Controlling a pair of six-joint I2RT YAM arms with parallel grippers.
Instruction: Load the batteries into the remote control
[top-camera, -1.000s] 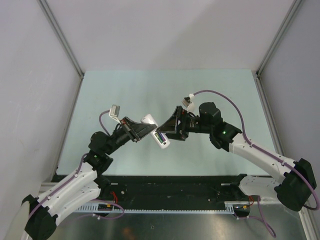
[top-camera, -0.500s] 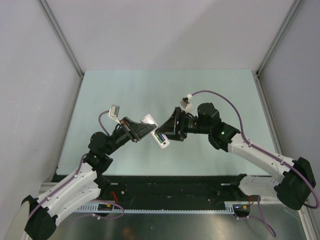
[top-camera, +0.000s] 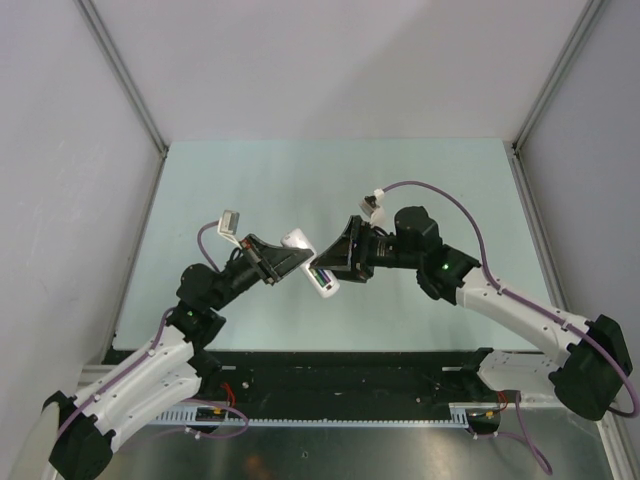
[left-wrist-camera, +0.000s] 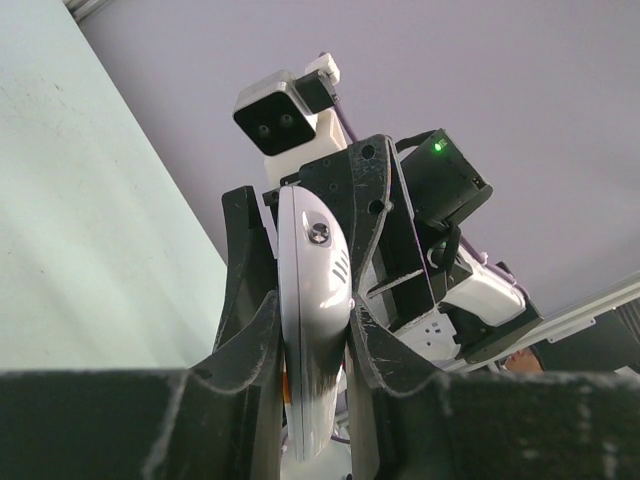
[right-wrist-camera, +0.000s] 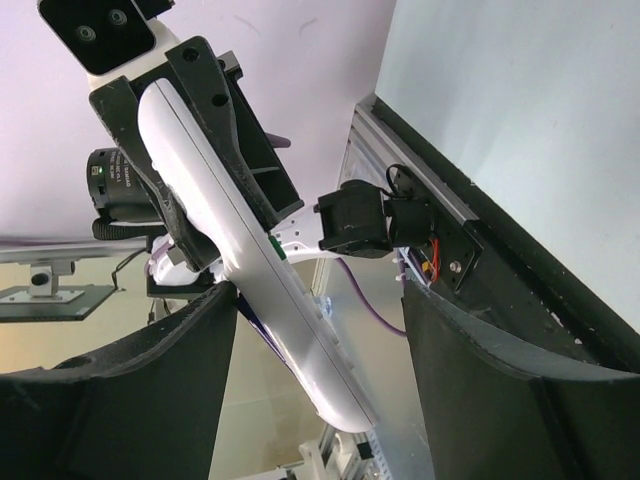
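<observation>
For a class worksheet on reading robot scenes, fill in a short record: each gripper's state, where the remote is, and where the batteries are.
Left gripper: shut on the white oblong plastic remote control, held off the table
Right gripper: open, fingers either side of the remote's lower end
Batteries: green and purple slim cylinders, seemingly in the remote's back compartment
Table: pale green

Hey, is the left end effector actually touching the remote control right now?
Touching. The left wrist view shows the left end effector clamped against both sides of the remote control, with no gap.
</observation>
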